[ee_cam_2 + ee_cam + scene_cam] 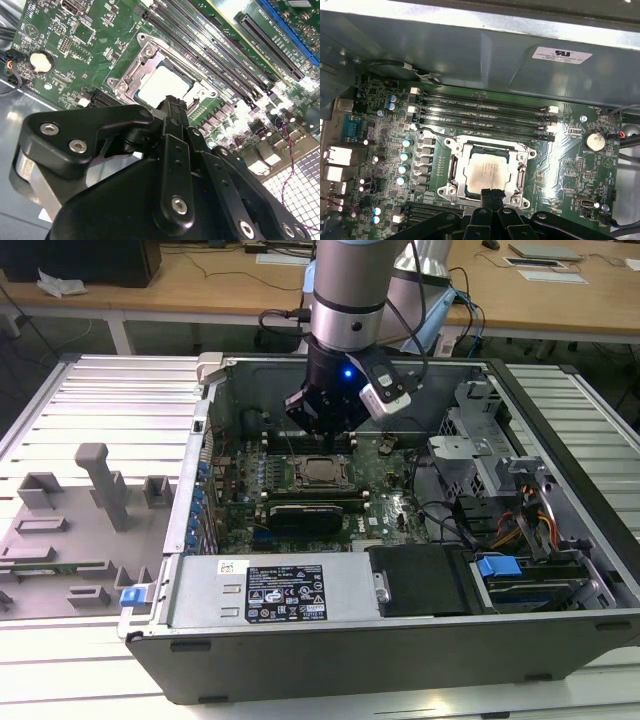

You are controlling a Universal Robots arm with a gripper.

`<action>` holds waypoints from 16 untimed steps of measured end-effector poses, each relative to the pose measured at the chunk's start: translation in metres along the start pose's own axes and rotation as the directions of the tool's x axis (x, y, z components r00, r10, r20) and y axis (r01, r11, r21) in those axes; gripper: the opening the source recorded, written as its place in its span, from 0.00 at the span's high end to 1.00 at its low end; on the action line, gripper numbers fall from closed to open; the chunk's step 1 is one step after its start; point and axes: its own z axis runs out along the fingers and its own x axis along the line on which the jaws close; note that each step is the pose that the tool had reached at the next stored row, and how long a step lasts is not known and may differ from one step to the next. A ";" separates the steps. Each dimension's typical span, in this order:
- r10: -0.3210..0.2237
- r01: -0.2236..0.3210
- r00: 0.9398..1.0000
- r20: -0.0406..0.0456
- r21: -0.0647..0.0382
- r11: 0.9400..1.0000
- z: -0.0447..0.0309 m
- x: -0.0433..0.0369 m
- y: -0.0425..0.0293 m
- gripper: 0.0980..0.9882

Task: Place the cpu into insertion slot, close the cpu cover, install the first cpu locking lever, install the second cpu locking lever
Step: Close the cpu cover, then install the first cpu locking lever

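My gripper (pixel 322 432) hung inside the open computer case (pixel 400 640), low over the green motherboard (pixel 385 502). In the first wrist view my fingers (pixel 488 196) were pressed together with nothing between them, their tips right at one edge of the cpu (pixel 487 171). I could not tell whether they touched it. The cpu sat in the insertion slot (pixel 455 169), its silvery top facing up. The cpu cover (pixel 485 146) lay flat around it, framing the chip. The long memory slots (pixel 485 112) ran just beside the socket.
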 end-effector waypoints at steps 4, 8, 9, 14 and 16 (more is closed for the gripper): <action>0.000 0.000 1.000 0.000 0.000 1.000 0.0000 0.0000 0.0000 0.99; 0.000 0.000 1.000 0.000 0.000 1.000 0.0000 0.0000 0.0000 0.99; 0.000 0.000 1.000 0.000 0.000 1.000 0.0000 0.0000 0.0000 0.99; 0.001 -0.001 1.000 0.000 0.000 1.000 0.0000 0.0000 0.0000 0.99; 0.001 -0.001 1.000 0.000 0.000 1.000 0.0000 0.0005 0.0001 0.99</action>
